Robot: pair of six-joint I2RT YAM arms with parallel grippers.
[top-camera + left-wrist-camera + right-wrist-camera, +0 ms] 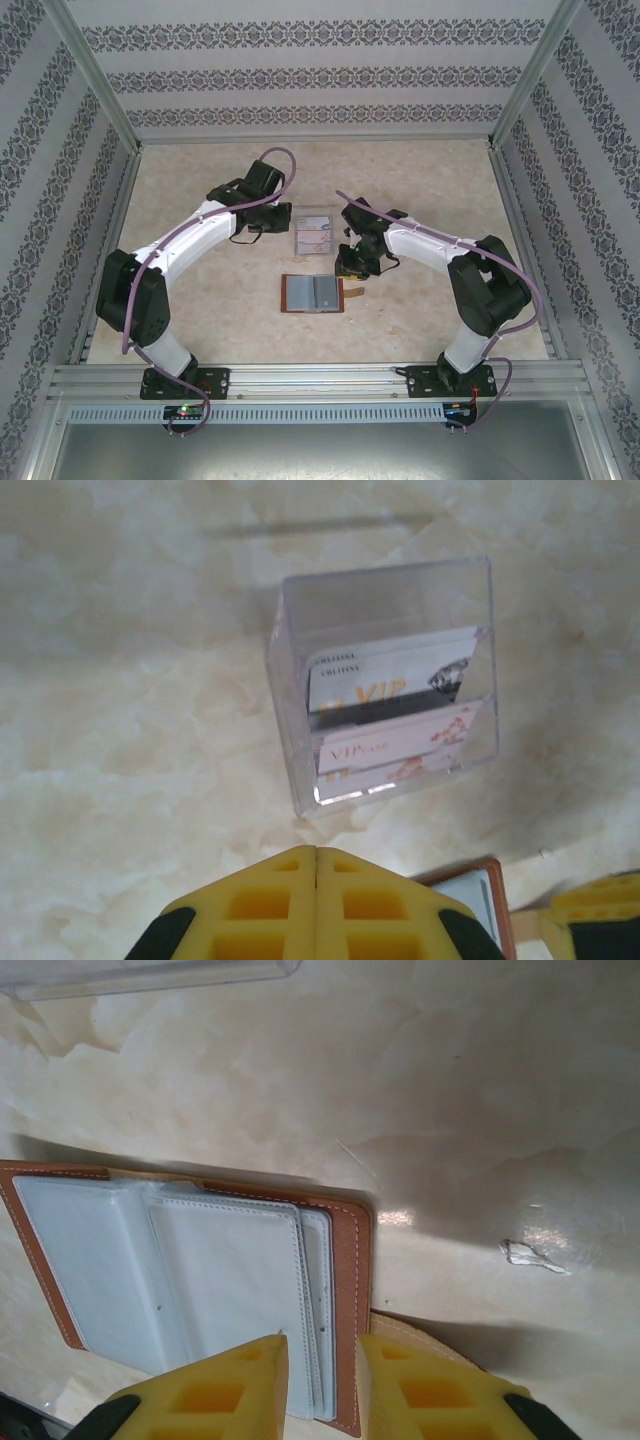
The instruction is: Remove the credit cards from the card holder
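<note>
Right wrist shows the right gripper point(320, 1360) a crack apart over the unfolded card holder point(200, 1270) mid-table, left gripper point(316, 855) closed on nothing, credit cards point(390, 680) in the clear rack point(285, 650) beyond; reckon if it pinches pocket fabric the whole holder drags

card holder point(313, 293) flat on table point(200, 300), rack point(312, 216) just behind it, credit cards point(385, 685) standing in rack

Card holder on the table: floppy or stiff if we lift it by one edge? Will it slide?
Probably floppy: the card holder lies open flat across a centre fold, so lifting one edge would likely let the other half sag. It looks thin, so likely light. The table is glossy, so a push may slide it rather than pin it.
</note>
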